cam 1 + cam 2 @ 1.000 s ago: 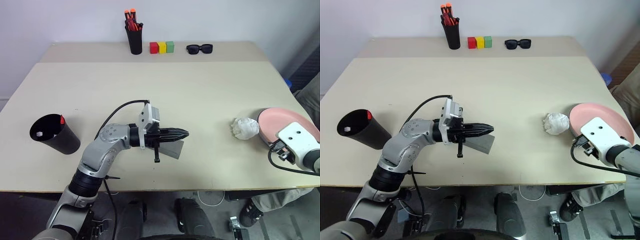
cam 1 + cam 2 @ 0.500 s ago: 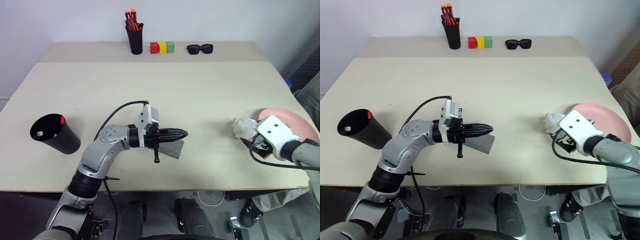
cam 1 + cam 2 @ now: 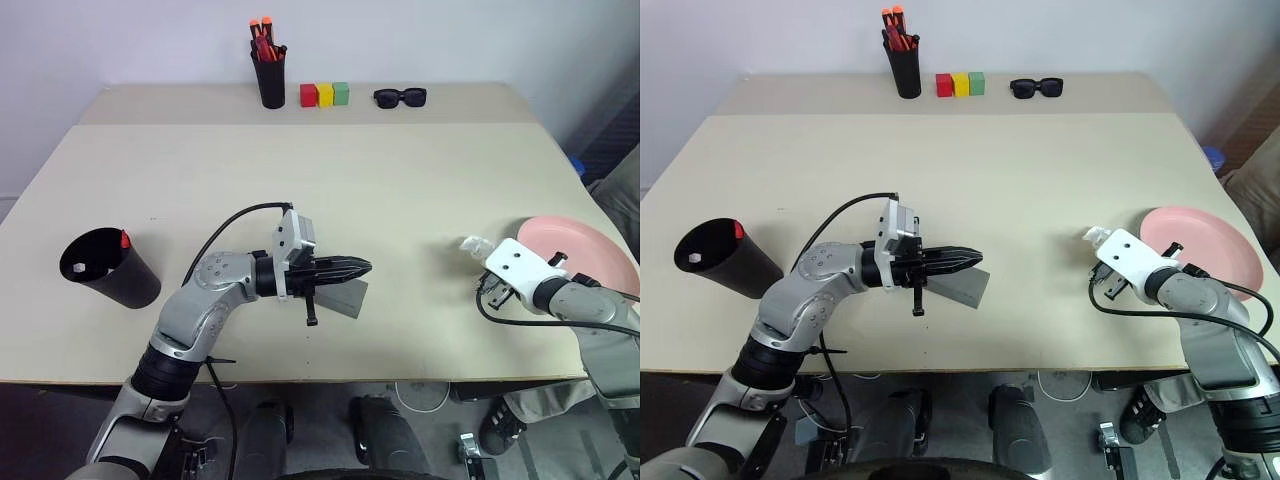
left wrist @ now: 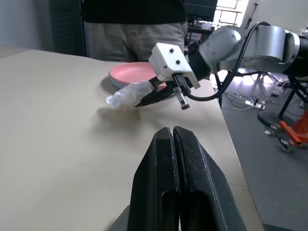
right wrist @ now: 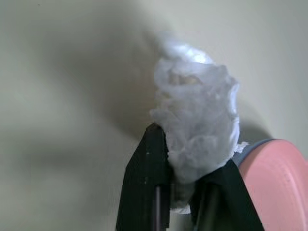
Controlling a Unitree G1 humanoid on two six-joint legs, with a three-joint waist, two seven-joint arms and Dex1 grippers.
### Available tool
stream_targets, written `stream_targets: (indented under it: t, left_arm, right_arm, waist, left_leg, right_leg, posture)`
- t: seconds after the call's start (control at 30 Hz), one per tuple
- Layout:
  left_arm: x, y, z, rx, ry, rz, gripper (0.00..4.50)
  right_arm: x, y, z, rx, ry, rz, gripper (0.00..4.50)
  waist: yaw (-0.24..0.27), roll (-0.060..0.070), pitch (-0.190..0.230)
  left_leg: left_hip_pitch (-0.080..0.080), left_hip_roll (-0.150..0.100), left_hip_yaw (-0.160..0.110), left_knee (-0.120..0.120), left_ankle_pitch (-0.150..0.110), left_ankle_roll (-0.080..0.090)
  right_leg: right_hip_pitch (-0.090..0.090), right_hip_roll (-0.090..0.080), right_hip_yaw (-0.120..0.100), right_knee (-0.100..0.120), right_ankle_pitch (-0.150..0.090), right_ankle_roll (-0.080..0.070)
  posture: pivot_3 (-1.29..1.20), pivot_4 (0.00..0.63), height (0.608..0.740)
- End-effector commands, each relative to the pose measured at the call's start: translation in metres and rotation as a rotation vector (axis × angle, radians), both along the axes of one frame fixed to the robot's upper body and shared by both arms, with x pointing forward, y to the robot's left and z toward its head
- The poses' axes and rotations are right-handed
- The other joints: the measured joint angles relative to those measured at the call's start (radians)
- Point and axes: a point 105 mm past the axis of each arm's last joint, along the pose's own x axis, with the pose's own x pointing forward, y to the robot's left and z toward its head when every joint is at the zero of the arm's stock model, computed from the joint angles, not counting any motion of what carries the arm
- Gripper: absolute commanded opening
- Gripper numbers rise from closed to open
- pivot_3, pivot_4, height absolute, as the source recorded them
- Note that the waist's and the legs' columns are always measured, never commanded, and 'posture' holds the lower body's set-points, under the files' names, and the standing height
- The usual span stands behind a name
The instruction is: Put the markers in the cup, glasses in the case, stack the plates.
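My left gripper [image 3: 358,267] is shut with nothing in it, held level just above the grey case [image 3: 347,299] at the table's middle. At the right, my right gripper [image 5: 185,163] is shut on a crumpled white tissue [image 3: 470,244] beside the pink plate [image 3: 590,252]. A pale bluish edge [image 5: 243,148] shows under that plate's rim. The black cup [image 3: 112,270] stands at the left, with a red marker end [image 3: 124,240] and a white one [image 3: 77,268] poking up inside it. The glasses are in plain view.
At the table's far edge stand a black pen holder [image 3: 268,78] with orange-capped pens, three coloured blocks [image 3: 324,95] and black sunglasses [image 3: 400,97]. A person [image 4: 134,21] stands close to the table's right side, behind the plate.
My right gripper has moved left from over the pink plate to the tissue and shut on it, and the tissue now sits squeezed and pushed a little left. The left arm has stayed still.
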Motion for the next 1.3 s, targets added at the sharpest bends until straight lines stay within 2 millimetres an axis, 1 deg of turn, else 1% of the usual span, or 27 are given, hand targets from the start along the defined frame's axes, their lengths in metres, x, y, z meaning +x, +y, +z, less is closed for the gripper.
stream_targets:
  t: [0.03, 0.1, 0.17, 0.23, 0.33, 0.4, 0.43, 0.53, 0.6, 0.67, 0.73, 0.8, 0.9, 0.93, 0.97, 1.0, 1.07, 1.13, 1.2, 1.3]
  left_arm:
    - [-0.003, 0.003, 0.006, -0.02, -0.042, 0.007, 0.0]
    - [-0.002, 0.005, 0.005, -0.021, -0.038, 0.017, 0.0]
    - [-0.002, 0.006, 0.005, -0.022, -0.035, 0.028, 0.0]
    - [0.0, 0.006, 0.004, -0.024, -0.033, 0.037, 0.0]
    - [0.001, 0.006, 0.004, -0.024, -0.034, 0.047, 0.0]
    - [0.004, 0.006, 0.004, -0.023, -0.041, 0.061, 0.0]
    - [0.005, 0.007, 0.005, -0.02, -0.045, 0.072, 0.0]
    - [0.012, 0.01, 0.005, -0.009, -0.051, 0.125, 0.0]
    - [0.02, 0.017, 0.005, 0.0, -0.067, 0.199, 0.0]
    - [0.032, 0.026, 0.003, 0.013, -0.086, 0.306, 0.0]
    - [0.045, 0.038, 0.0, 0.014, -0.089, 0.434, 0.0]
    - [0.06, 0.054, -0.001, 0.013, -0.099, 0.597, 0.0]
    - [0.073, 0.079, -0.007, 0.041, -0.116, 0.792, 0.0]
    - [0.074, 0.088, -0.01, 0.063, -0.129, 0.848, 0.0]
    - [0.076, 0.091, -0.011, 0.078, -0.14, 0.881, 0.0]
    - [0.075, 0.101, -0.014, 0.097, -0.152, 0.938, 0.0]
    - [0.072, 0.115, -0.015, 0.107, -0.158, 1.011, 0.0]
    - [0.07, 0.121, -0.016, 0.104, -0.148, 1.045, 0.0]
    - [0.063, 0.128, -0.018, 0.115, -0.145, 1.057, 0.0]
    - [0.055, 0.135, -0.019, 0.13, -0.145, 1.066, 0.0]
  right_arm:
    - [-0.003, -0.014, 0.048, -0.025, -0.145, -0.068, 0.03]
    - [-0.011, -0.028, 0.058, -0.046, -0.161, -0.125, 0.03]
    - [-0.02, -0.045, 0.062, -0.067, -0.155, -0.19, 0.03]
    - [-0.026, -0.063, 0.059, -0.076, -0.143, -0.254, 0.03]
    - [-0.033, -0.084, 0.045, -0.078, -0.091, -0.316, 0.03]
    - [-0.035, -0.091, 0.037, -0.049, -0.068, -0.337, 0.93]
    - [-0.034, -0.091, 0.036, -0.027, -0.071, -0.339, 1.25]
    - [-0.027, -0.089, 0.041, -0.007, -0.11, -0.33, 2.85]
    - [-0.022, -0.081, 0.046, -0.027, -0.142, -0.288, 3.81]
    - [-0.016, -0.073, 0.052, -0.006, -0.177, -0.247, 3.81]
    - [-0.009, -0.061, 0.059, 0.055, -0.216, -0.191, 3.81]
    - [-0.001, -0.048, 0.068, 0.144, -0.263, -0.131, 3.81]
    - [0.007, -0.014, 0.077, 0.353, -0.296, 0.02, 3.81]
    - [0.008, 0.001, 0.078, 0.446, -0.286, 0.077, 3.81]
    - [0.008, 0.007, 0.079, 0.504, -0.275, 0.11, 3.81]
    - [0.007, 0.021, 0.076, 0.573, -0.241, 0.169, 3.81]
    - [0.003, 0.039, 0.071, 0.644, -0.184, 0.252, 3.81]
    - [0.001, 0.047, 0.068, 0.675, -0.145, 0.3, 3.81]
    - [0.002, 0.054, 0.063, 0.697, -0.107, 0.326, 3.81]
    - [0.006, 0.059, 0.059, 0.706, -0.082, 0.341, 3.81]
  waist:
    - [0.001, 0.0, 0.0]
    - [0.002, 0.0, 0.0]
    - [0.007, 0.0, 0.0]
    - [0.006, 0.0, 0.0]
    - [0.003, 0.0, 0.0]
    - [-0.001, 0.0, 0.0]
    - [-0.003, 0.0, 0.0]
    - [-0.006, 0.001, -0.001]
    - [-0.003, 0.001, -0.001]
    - [-0.002, 0.001, -0.001]
    - [-0.003, 0.001, -0.001]
    - [-0.003, 0.001, -0.001]
    - [-0.003, 0.001, 0.0]
    - [-0.002, 0.001, 0.0]
    - [-0.002, 0.001, 0.0]
    - [-0.001, 0.001, 0.0]
    - [0.002, 0.001, 0.0]
    - [0.003, 0.001, 0.0]
    - [0.004, 0.001, 0.0]
    - [0.001, 0.001, 0.0]
  left_leg:
    - [0.0, 0.0, 0.0, 0.0, 0.0, 0.0]
    - [0.0, 0.0, 0.0, 0.0, 0.0, 0.0]
    - [-0.001, 0.0, -0.001, 0.0, 0.0, 0.0]
    - [-0.001, 0.0, -0.001, 0.0, 0.0, 0.0]
    - [0.0, 0.0, 0.0, 0.0, 0.0, 0.0]
    - [0.001, 0.0, 0.0, 0.0, 0.0, 0.0]
    - [0.001, 0.0, 0.0, 0.0, 0.0, 0.0]
    - [0.001, 0.0, 0.0, 0.0, 0.0, 0.0]
    - [0.001, 0.0, 0.0, 0.0, 0.0, 0.0]
    - [0.001, 0.0, 0.0, 0.0, 0.0, 0.0]
    - [0.001, 0.0, 0.0, 0.0, 0.0, 0.0]
    - [0.001, 0.0, 0.0, 0.0, 0.0, 0.0]
    - [0.001, 0.0, -0.001, 0.0, 0.0, 0.0]
    - [0.001, 0.0, -0.001, 0.0, 0.0, 0.0]
    - [0.001, 0.0, -0.001, -0.001, 0.0, 0.0]
    - [0.001, 0.0, -0.002, -0.001, 0.0, 0.0]
    - [0.001, 0.0, -0.002, -0.001, 0.0, 0.0]
    - [0.0, 0.0, -0.002, -0.001, 0.0, 0.0]
    - [0.0, 0.0, -0.002, -0.001, 0.0, 0.0]
    - [0.001, 0.0, -0.002, -0.001, 0.0, 0.0]
  right_leg:
    - [0.0, 0.0, 0.0, 0.0, 0.0, 0.0]
    - [0.0, 0.0, 0.0, 0.0, 0.0, 0.0]
    - [0.0, 0.0, 0.0, 0.0, 0.0, 0.0]
    - [0.001, 0.0, -0.001, -0.001, 0.0, 0.0]
    - [0.002, 0.0, 0.0, -0.002, 0.0, 0.0]
    - [0.002, 0.0, 0.0, -0.001, 0.0, 0.0]
    - [0.002, 0.0, 0.0, -0.001, 0.0, 0.0]
    - [0.001, 0.0, 0.0, -0.001, 0.0, 0.0]
    - [0.001, 0.0, 0.0, -0.001, 0.0, 0.0]
    - [0.002, 0.0, 0.0, -0.001, 0.0, 0.0]
    - [0.002, 0.0, 0.0, -0.001, 0.0, 0.0]
    - [0.002, 0.0, 0.0, -0.001, 0.0, 0.0]
    - [0.002, 0.0, 0.0, -0.001, 0.002, 0.003]
    - [0.002, 0.0, 0.0, -0.001, 0.002, 0.003]
    - [0.002, 0.0, 0.0, -0.001, 0.002, 0.004]
    - [0.002, 0.0, -0.001, -0.001, 0.002, 0.004]
    - [0.002, 0.0, -0.001, -0.001, 0.002, 0.004]
    - [0.002, 0.0, -0.001, -0.001, 0.002, 0.004]
    - [0.002, -0.001, -0.001, -0.001, 0.002, 0.003]
    - [0.002, -0.001, -0.001, -0.001, 0.0, 0.0]
  posture:
    - [0.0, 0.15, 0.74]
    - [0.0, 0.15, 0.74]
    - [0.0, 0.15, 0.74]
    - [0.0, 0.15, 0.74]
    - [0.0, 0.15, 0.74]
    - [0.0, 0.15, 0.74]
    - [0.0, 0.15, 0.74]
    - [0.0, 0.15, 0.74]
    - [0.0, 0.15, 0.74]
    - [0.0, 0.15, 0.74]
    - [0.0, 0.15, 0.74]
    - [0.0, 0.15, 0.74]
    - [0.0, 0.15, 0.74]
    - [0.0, 0.15, 0.74]
    - [0.0, 0.15, 0.74]
    - [0.0, 0.15, 0.74]
    - [0.0, 0.15, 0.74]
    - [0.0, 0.15, 0.74]
    - [0.0, 0.15, 0.74]
    - [0.0, 0.15, 0.74]
